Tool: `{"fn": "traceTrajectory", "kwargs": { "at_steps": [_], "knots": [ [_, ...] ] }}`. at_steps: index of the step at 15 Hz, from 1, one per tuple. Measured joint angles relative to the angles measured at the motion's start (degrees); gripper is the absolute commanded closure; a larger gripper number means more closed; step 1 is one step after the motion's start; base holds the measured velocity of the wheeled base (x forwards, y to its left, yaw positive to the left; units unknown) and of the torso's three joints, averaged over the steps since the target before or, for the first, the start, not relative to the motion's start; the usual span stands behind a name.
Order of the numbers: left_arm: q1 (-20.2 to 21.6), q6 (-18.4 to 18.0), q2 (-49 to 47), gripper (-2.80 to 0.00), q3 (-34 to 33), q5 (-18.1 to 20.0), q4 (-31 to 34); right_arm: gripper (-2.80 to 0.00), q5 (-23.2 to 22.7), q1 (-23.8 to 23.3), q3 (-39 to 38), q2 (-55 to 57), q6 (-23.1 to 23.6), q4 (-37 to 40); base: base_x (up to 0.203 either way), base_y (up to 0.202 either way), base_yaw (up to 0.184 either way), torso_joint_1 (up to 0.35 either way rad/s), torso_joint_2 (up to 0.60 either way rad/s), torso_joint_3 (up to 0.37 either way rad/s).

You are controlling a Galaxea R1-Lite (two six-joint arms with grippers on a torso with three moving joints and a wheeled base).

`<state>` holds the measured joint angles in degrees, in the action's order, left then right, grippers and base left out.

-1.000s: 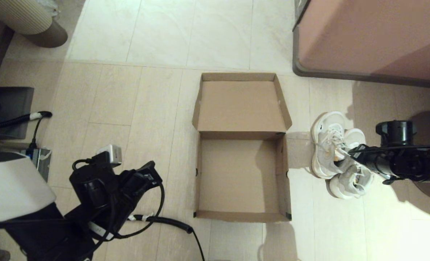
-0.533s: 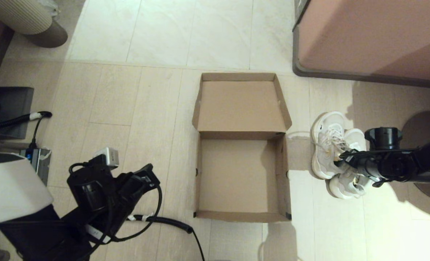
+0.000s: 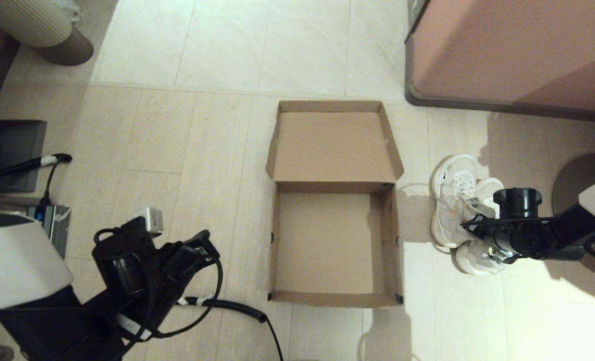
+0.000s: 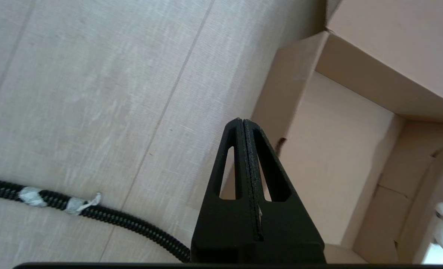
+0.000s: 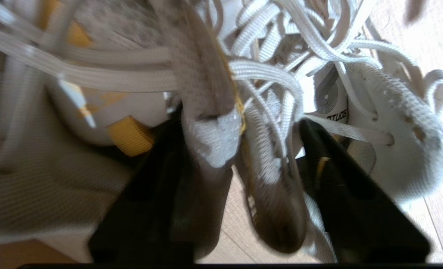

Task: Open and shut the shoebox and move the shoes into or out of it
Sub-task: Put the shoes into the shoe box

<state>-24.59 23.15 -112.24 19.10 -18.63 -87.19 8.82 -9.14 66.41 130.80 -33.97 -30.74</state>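
Right end effector point(image 5: 240, 149): down among the shoes point(image 3: 460, 210), fingers point(image 5: 161, 194) spread either side of the two inner collars and tongues, laces tangled between; not yet clenched on them by the look of the wrist view.
Shoes: side by side on the floor point(image 3: 177, 150), just to the right of the shoebox point(image 3: 332, 245), toes pointing away from the robot, touching each other; nearer shoe partly hidden under the arm in the head view.
Shoebox: open, lid folded back flat on the far side, inside bare.
Step in hand, as judged: gathering both shoes in one pinch before carrying them left into the box.
Doing it well: close on both collar edges together, not on laces alone; squeeze firmly, since soft mesh will give; lift straight up until the soles clear the box's right wall, then cross.
Risk: one shoe slipping free, or a trailing lace snagging the cardboard edge.
Left end effector point(image 4: 243, 149): clenched with nothing in it, parked high beside the box's left wall, near a coiled cable point(image 4: 94, 215).
Cabinet point(image 3: 513, 50): well beyond the shoes, out of the path.
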Motion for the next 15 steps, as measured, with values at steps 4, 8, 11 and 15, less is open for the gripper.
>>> {"fn": "traceTrajectory", "kwargs": {
  "at_steps": [4, 8, 11, 15],
  "knots": [
    [0.0, 0.0, -0.2, 0.0, -0.1, -0.8, 0.0, 0.0, -0.7, 0.0, 0.7, 2.1, 0.8, -0.8, 0.0, 0.0, 0.0, 0.0, 0.0, 0.0],
    [0.0, 0.0, -0.7, 0.0, 0.0, -0.6, 0.0, 0.0, -1.1, -0.7, -4.1, 0.5, 5.4, -0.3, 0.0, 0.0, 0.0, 0.0, 0.0, 0.0],
    [-0.8, 0.3, 0.3, 0.0, -3.7, 0.8, 0.0, 0.0, -4.5, -1.5, -11.0, -4.9, 9.6, 0.0, 0.0, 0.0, 0.0, 0.0, 0.0, 0.0],
    [-1.6, 1.3, 6.5, 0.0, -11.6, 5.2, 0.0, 0.0, -7.7, -3.7, -20.7, -15.7, 12.4, 0.8, 0.0, 0.0, 0.0, 0.0, 0.0, 0.0]
  ]
}}
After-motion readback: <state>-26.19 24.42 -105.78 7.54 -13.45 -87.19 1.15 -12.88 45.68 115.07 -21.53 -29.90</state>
